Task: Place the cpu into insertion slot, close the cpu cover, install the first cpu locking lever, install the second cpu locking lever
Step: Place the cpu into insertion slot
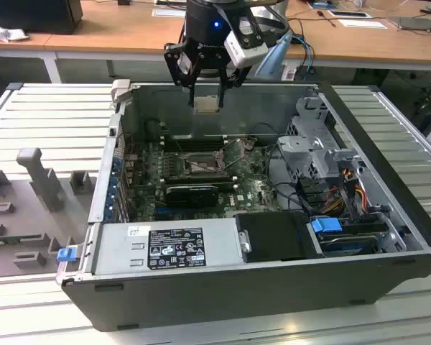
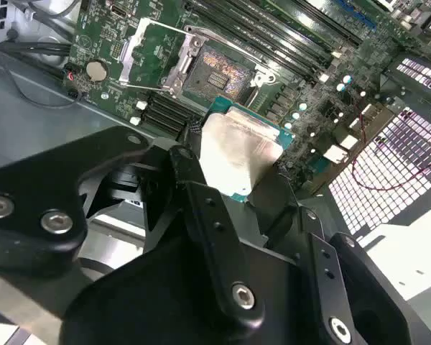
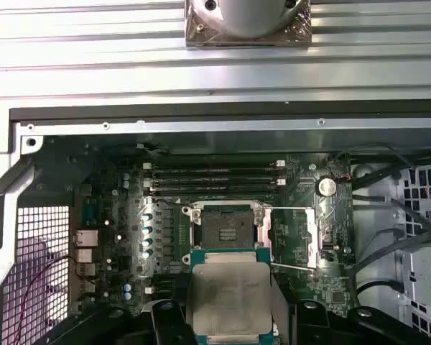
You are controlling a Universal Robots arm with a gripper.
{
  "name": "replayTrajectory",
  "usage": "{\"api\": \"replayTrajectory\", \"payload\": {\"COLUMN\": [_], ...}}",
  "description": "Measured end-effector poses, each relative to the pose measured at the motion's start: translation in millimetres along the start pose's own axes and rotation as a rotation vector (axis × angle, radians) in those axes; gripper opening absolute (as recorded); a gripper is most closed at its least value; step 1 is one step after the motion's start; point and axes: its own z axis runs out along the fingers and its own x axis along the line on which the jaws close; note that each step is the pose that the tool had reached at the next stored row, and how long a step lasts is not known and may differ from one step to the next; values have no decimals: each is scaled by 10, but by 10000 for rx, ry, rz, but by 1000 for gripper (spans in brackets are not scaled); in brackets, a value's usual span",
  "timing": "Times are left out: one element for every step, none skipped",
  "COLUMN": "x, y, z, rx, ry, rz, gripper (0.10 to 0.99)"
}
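My fingers point(image 2: 189, 172) are clamped on the cpu point(image 2: 238, 144), one on each of two opposite edges, with its pale metal lid facing up. In the exterior view the chip hangs above the open computer case point(image 1: 388, 215), over the rear part of the motherboard point(image 1: 251, 190) and well clear of it. The insertion slot point(image 3: 226, 228) lies bare below and a little ahead of the chip, just beside the long memory slots point(image 3: 215, 180). The cpu cover point(image 3: 311, 241) is swung open to one side of it.

I judge the cpu to be very light and quite stiff, a thin board under a smooth metal cap. Weight is no concern, but slipping is. The edges are narrow and the cap looks slick, so a modest, even squeeze on the sides is the right hold. The flat faces are best left alone. The underside carries the contacts, and the socket's fine pins would bend under any scrape or tilted landing.

It must go down level and square to the rim, with no force. From these views I cannot tell whether its corner markings line up with the socket. The grey power supply point(image 1: 165, 248) sits at the near wall of the case, well apart from the chip.
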Motion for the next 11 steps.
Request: {"api": "replayTrajectory", "payload": {"x": [0, 0, 0, 0, 0, 0, 0, 0, 0, 0, 0], "y": [0, 0, 0, 0, 0, 0, 0, 0, 0, 0, 0], "z": [0, 0, 0, 0, 0, 0, 0, 0, 0, 0, 0], "rx": [0, -2, -2, -2, -3, -3, -3, -4, -3, -5, -4], "ry": [0, -6, -10, -12, -13, -14, -16, -18, -19, -21, -21], "rz": [5, 57, 114, 133, 145, 163, 182, 196, 215, 233, 240], "gripper": [529, 529, 529, 529, 529, 529, 529, 529, 529, 529, 529]}}
